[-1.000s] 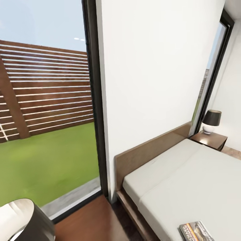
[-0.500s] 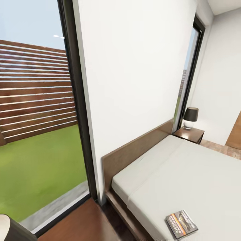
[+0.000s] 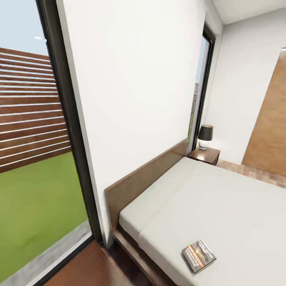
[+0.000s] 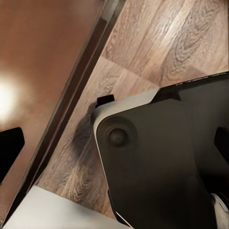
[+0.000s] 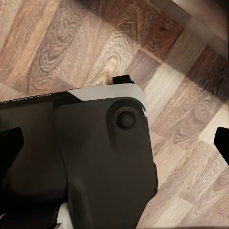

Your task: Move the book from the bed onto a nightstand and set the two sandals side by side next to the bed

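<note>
Camera has swung right since a second ago: window and fence slid toward the left edge, the near lamp shade at lower left is gone from frame, more of the far wall and a brown door (image 3: 268, 119) now show; things themselves have not moved, just the view. Bedroom wall (image 3: 131, 87), white, takes up the middle of the head view, with a tall dark-framed window (image 3: 31, 139) at left looking onto grass and a slatted brown fence. Bed (image 3: 222, 206) runs from lower middle to the right, pale mattress on a dark wood base, brown headboard (image 3: 147, 178) against the wall. Second narrow window (image 3: 200, 83) sits in the far corner. Nightstand (image 3: 205, 155), dark brown, stands at the far end of the headboard, just beside the bed, with a small lamp (image 3: 205, 136) with dark shade on top. Book (image 3: 198, 256) lies flat on the mattress near the bed's near edge, cover up. Both wrist views look down on wood-plank floor (image 4: 176, 43) and the robot's own dark base (image 5: 95, 157). Left pincer and right pincer: black tips at the frame edges, wide apart, spread, pinching nothing.
</note>
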Robot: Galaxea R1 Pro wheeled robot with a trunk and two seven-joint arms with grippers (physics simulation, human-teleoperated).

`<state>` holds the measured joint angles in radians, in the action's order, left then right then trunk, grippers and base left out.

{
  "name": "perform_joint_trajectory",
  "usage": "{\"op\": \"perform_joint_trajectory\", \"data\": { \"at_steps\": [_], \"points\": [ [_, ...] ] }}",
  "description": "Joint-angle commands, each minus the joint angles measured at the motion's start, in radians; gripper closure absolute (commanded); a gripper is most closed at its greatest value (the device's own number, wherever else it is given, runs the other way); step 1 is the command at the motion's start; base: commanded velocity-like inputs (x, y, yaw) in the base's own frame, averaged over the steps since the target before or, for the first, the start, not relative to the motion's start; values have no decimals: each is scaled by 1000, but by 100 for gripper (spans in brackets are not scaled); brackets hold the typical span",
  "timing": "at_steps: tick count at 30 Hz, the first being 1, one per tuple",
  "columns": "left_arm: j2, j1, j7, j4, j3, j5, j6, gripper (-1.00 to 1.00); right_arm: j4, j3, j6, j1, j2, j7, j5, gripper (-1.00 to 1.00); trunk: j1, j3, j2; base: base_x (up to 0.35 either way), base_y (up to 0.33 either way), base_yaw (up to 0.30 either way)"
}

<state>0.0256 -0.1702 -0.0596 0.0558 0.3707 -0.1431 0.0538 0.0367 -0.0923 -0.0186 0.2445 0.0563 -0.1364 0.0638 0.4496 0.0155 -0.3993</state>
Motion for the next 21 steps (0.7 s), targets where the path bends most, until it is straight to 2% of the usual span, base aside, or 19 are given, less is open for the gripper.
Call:
{"op": "perform_joint_trajectory", "data": {
  "at_steps": [1, 21],
  "points": [
    [0, 0, -3, -1, 8, -10, 3, -100, 2, -6, 0, 1, 0, -3, 4, -100, 0, 0, -1, 0, 0, -282],
    [0, 0, -3, -1, 8, -11, 3, -100, 2, -7, 0, 1, 0, -3, 4, -100, 0, 0, -1, 0, 0, -280]
  ]
}}
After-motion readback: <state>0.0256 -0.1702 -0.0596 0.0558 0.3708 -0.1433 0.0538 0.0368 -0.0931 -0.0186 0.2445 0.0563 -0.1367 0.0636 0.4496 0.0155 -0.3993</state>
